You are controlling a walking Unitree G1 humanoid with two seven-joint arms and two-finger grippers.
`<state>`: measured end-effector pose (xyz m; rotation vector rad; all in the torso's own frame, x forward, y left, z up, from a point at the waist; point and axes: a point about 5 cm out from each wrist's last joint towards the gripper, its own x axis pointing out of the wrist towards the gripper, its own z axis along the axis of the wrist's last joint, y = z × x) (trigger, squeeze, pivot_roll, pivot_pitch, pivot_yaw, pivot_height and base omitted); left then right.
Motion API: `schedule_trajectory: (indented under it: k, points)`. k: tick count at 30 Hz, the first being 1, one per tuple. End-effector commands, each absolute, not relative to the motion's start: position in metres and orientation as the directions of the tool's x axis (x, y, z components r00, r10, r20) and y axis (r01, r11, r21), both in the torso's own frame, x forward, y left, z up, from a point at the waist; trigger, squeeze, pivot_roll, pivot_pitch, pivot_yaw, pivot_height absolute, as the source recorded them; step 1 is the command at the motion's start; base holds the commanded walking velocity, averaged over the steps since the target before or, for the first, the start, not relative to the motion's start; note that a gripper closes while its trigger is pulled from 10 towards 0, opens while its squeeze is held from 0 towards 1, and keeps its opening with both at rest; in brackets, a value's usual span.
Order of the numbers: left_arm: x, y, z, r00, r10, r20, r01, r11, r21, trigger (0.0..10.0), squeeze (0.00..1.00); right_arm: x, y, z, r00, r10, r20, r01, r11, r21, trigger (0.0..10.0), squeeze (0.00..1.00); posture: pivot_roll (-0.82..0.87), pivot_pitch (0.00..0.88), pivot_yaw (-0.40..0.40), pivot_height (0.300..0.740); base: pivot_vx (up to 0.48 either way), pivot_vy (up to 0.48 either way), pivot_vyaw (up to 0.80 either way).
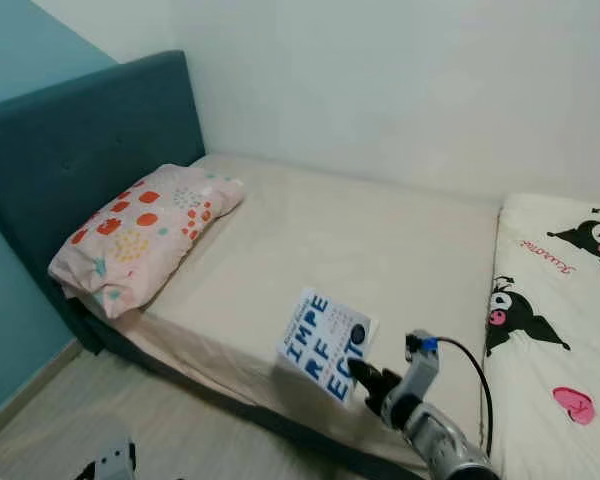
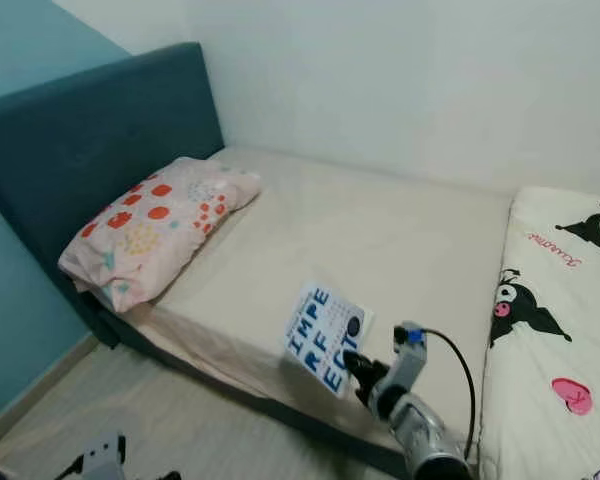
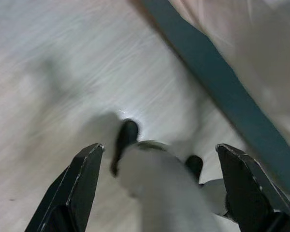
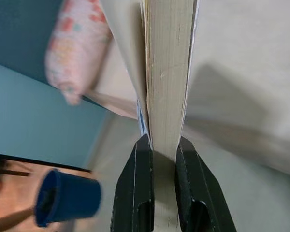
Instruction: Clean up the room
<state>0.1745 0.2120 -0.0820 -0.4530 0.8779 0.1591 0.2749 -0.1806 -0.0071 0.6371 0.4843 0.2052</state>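
Two claws here: the right claw [image 4: 157, 147] is clamped on the edge of a white book [image 1: 326, 343] with big blue letters, holding it up just above the near edge of the bed [image 1: 380, 240]. The left claw [image 3: 159, 159] hangs low over the wood floor [image 3: 63, 58] beside the bed, fingers spread, nothing in it. Farther back on the bed, a pink patterned pillow [image 1: 140, 232] lies against the teal headboard [image 1: 80, 150], and a cartoon-print blanket [image 1: 560, 330] covers the right side.
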Motion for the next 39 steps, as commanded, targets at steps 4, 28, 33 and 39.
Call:
schedule_trajectory:
  k: [4, 28, 33, 39]
  points:
    - [0.171, 0.214, -0.083, 0.62, -0.046, -0.783, -0.306, 0.905, -0.296, 10.0, 0.0, 0.281, -0.175, -0.002, 0.888, 0.329, -0.322, -0.072, 0.789, 0.61, 10.0, 0.0, -0.14, 0.048, 0.016, 0.684, 0.48, 0.0, 0.38]
    - [0.166, 0.216, -0.086, 0.596, -0.025, -0.803, -0.319, 0.91, -0.265, 10.0, 0.0, 0.283, -0.161, 0.002, 0.847, 0.46, -0.266, -0.237, 0.775, 0.586, 10.0, 0.0, -0.15, 0.053, 0.016, 0.684, 0.425, 0.0, 0.45]
    - [0.165, 0.216, -0.086, 0.593, -0.026, -0.805, -0.317, 0.912, -0.262, 10.0, 0.0, 0.281, -0.165, -0.001, 0.851, 0.439, -0.287, -0.204, 0.781, 0.591, 10.0, 0.0, -0.15, 0.06, 0.017, 0.684, 0.0, 0.0, 0.59]
    - [0.162, 0.217, -0.087, 0.587, -0.027, -0.809, -0.314, 0.914, -0.258, 10.0, 0.0, 0.277, -0.167, -0.005, 0.846, 0.437, -0.304, -0.188, 0.779, 0.598, 10.0, 0.0, -0.15, 0.069, 0.019, 0.684, 0.0, 0.0, 0.0]
